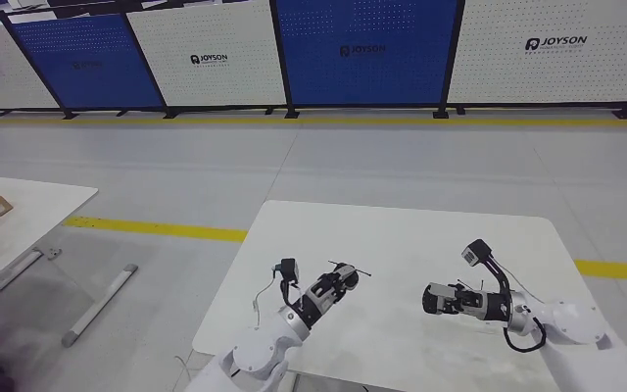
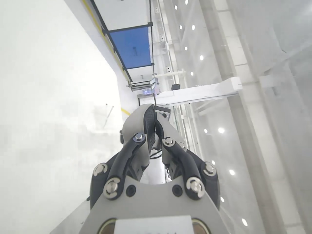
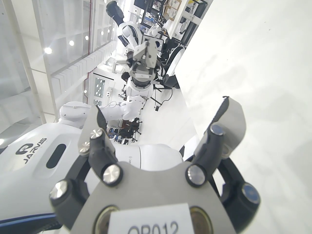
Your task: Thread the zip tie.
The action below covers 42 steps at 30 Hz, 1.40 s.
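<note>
A thin black plastic zip tie [image 1: 351, 267] is held just above the white rectangular table [image 1: 411, 230]. It is pinched in the left gripper [image 1: 345, 277], whose jaws are closed tight on the strap. Short lengths are seen projecting on either side of the fingertips in the top view. Which end carries the head cannot be told. The right gripper [image 3: 162, 108] is spread wide with nothing in it, and it is set well apart from the tie, facing it across the table.

The step in hand is judged to be the bringing together of tail and head. It is best done if the free end is taken close to its tip, so that the springy strap is not buckled. The tip should be lined up squarely with the slot before it is pushed.
</note>
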### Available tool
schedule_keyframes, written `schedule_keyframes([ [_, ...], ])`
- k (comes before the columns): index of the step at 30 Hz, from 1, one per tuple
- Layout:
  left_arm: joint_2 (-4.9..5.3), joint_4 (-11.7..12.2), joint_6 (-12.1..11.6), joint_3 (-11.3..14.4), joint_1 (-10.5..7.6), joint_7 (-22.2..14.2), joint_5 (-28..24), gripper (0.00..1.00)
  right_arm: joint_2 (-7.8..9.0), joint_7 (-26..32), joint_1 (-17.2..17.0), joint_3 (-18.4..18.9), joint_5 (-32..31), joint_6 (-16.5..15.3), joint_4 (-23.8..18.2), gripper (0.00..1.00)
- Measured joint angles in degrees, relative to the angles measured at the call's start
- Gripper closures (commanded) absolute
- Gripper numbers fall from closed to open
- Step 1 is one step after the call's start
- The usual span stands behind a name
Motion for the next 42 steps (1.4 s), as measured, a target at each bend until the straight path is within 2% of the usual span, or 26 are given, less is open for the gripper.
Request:
schedule_keyframes([
  [4,-0.11,1.80,0.11,0.99,-0.30,0.98,3.06,1.00,0.00,0.00,0.00,0.00,0.00,0.00,0.00,0.00],
  [19,-0.13,1.85,-0.04,1.06,-0.30,1.13,3.28,1.00,0.00,0.00,0.00,0.00,0.00,0.00,0.00,0.00],
  [22,-0.35,0.81,-2.90,0.44,-0.10,2.39,0.81,1.00,0.00,0.00,0.00,0.00,0.00,0.00,0.00,0.00],
  [25,-0.34,-1.67,-8.67,-1.46,1.47,2.36,-2.75,1.00,0.00,0.00,0.00,0.00,0.00,0.00,0.00,0.00],
  [26,-0.26,-2.84,-10.90,-2.34,2.29,1.60,-4.05,1.00,0.00,0.00,0.00,0.00,0.00,0.00,0.00,0.00],
  [29,-0.04,-5.55,-15.40,-4.33,4.27,-0.81,-6.16,1.00,0.00,0.00,0.00,0.00,0.00,0.00,0.00,0.00],
  [32,-0.09,-8.68,-15.56,-5.75,5.91,-2.52,-6.79,1.00,0.00,0.00,0.00,0.00,0.00,0.00,0.00,0.00],
  [34,-0.19,-9.70,-15.43,-6.08,6.73,-3.68,-5.93,1.00,0.00,0.00,0.00,0.00,0.00,0.00,0.00,0.00],
  [42,-0.24,-9.83,-15.44,-6.11,6.98,-4.05,-5.46,1.00,0.00,0.00,0.00,0.00,0.00,0.00,0.00,0.00],
])
